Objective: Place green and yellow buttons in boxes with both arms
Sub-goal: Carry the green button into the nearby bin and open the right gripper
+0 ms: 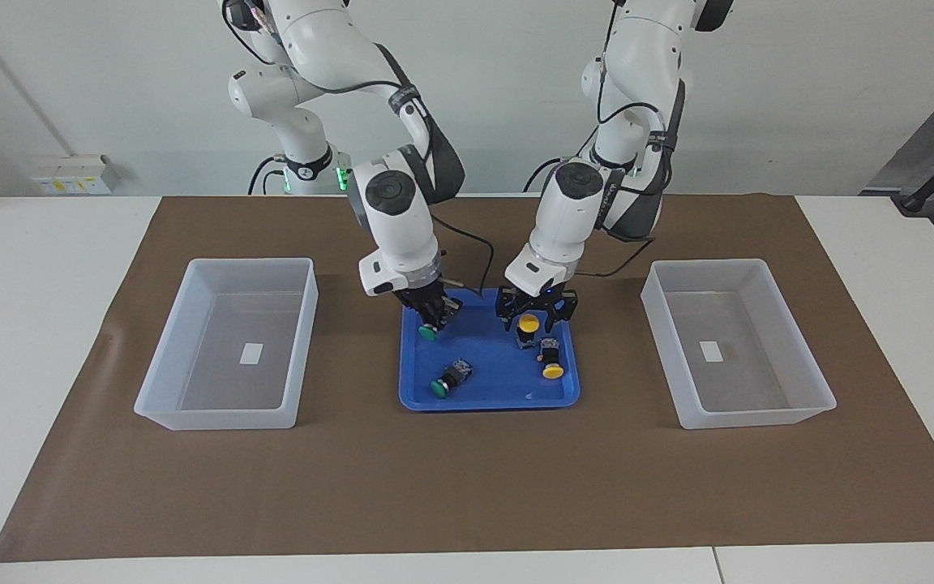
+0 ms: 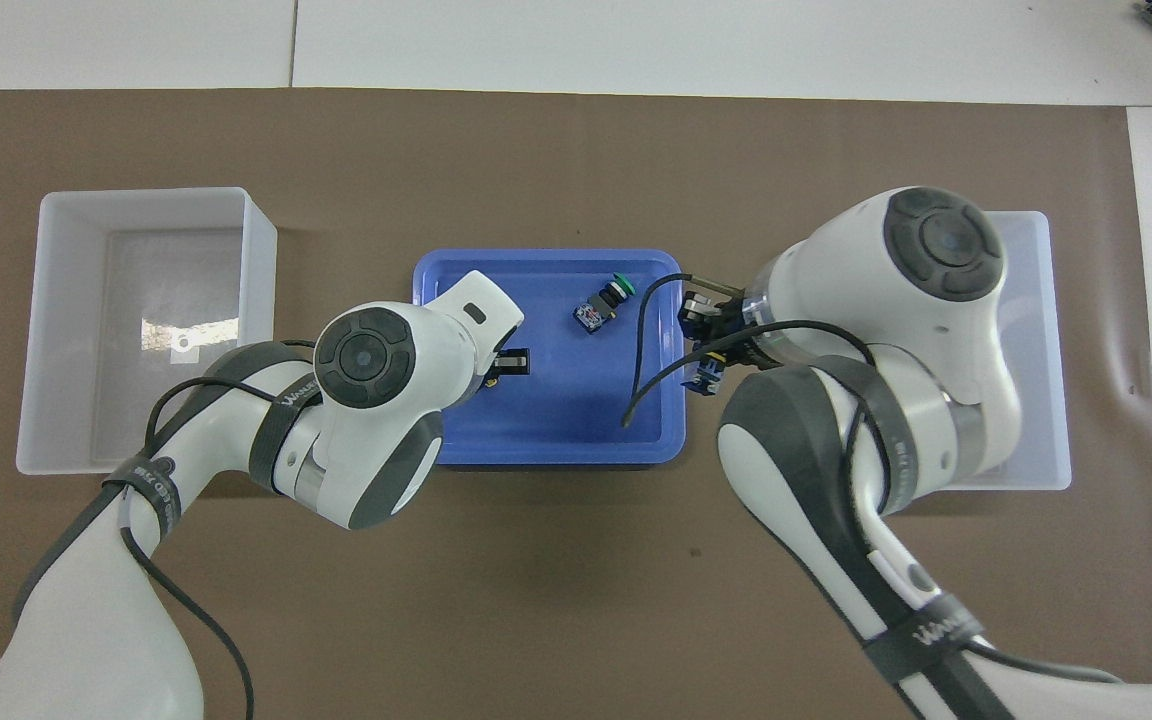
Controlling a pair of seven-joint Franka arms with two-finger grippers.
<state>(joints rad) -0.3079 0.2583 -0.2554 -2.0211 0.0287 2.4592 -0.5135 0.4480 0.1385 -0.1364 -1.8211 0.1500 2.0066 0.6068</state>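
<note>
1. Brown paper matting covers the white desk (image 1: 29, 324); a shallow blue plastic tray (image 1: 489, 399) sits at its centre between two translucent whitish rectangular plastic bins, one toward the right arm's end (image 1: 228, 341) and one toward the left arm's end (image 1: 739, 341). Both bins hold only a white label.
2. Right gripper (image 1: 433, 320): well above the tray's edge on the right arm's side, jaws clamped on a green-capped push-button switch (image 1: 427, 331).
3. Left gripper (image 1: 533, 312): low in the tray, jaws apart, straddling a yellow-capped push-button switch (image 1: 528, 324); not yet closed on it, by my reading.
4. Loose parts: a second green-capped switch (image 1: 449, 380) lies on its side in the tray, farther from the robots; a second yellow-capped switch (image 1: 550, 361) lies just beside the straddled one.
5. Pose: both arms bend steeply down, wrists angled inward toward each other over the tray.
6. Hazards:
   - The neighbouring yellow switch is close enough to be nudged or pinched when the left jaws close.
   - The green switch looks held off-centre and tilted; it may slip in transit.
   - The wrists are near; simultaneous lifting risks contact.
</note>
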